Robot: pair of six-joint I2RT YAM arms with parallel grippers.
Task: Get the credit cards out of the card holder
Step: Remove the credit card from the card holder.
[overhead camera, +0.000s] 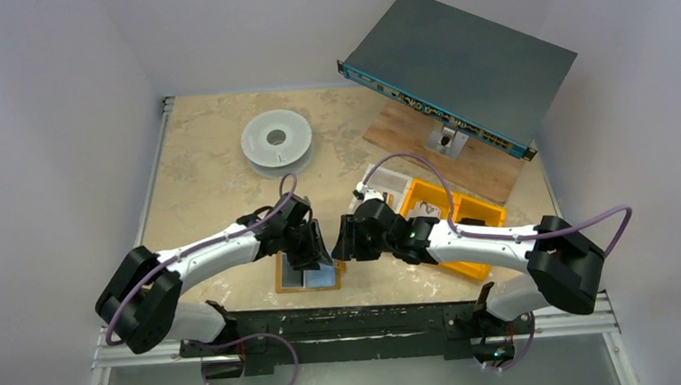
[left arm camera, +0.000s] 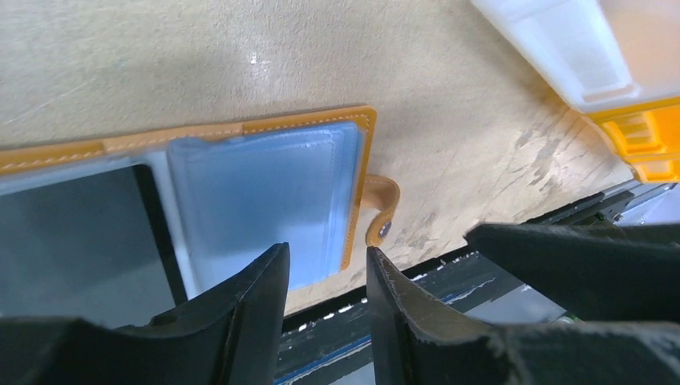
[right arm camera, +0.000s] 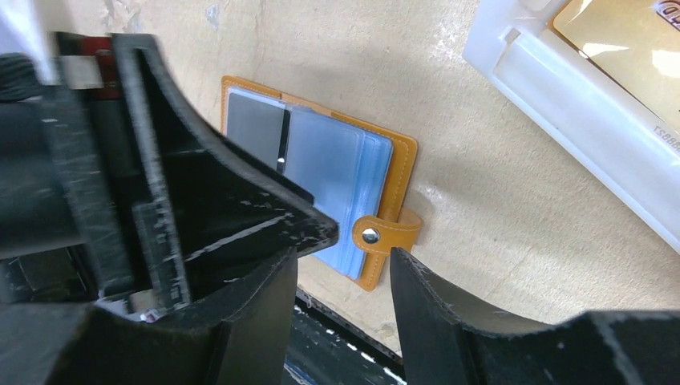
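Arms bend inward, meeting at lower centre of top view, wrists tipped down. Left claw (left arm camera: 326,255) is slightly spread, empty, over card holder (overhead camera: 307,279), which lies open on bench (overhead camera: 209,183). Right claw (right arm camera: 343,257) is spread, empty, above strap tab (right arm camera: 386,233).

A mustard-orange leather-like card holder (overhead camera: 293,282) lies open and flat on the beige table (overhead camera: 210,192), close to the front edge and about midway across. Its strap tab (right arm camera: 389,233) sticks out from its right side. The left gripper (overhead camera: 321,253) and right gripper (overhead camera: 339,245) hang tip to tip above that side. Orange plastic bins (overhead camera: 465,215) sit to the right, with a white plastic tray (overhead camera: 392,182) just behind them. A white round spool (overhead camera: 276,141) lies at the back left. 1 grey metal box (overhead camera: 459,62) stands on a wooden board (overhead camera: 489,168) at the back right.
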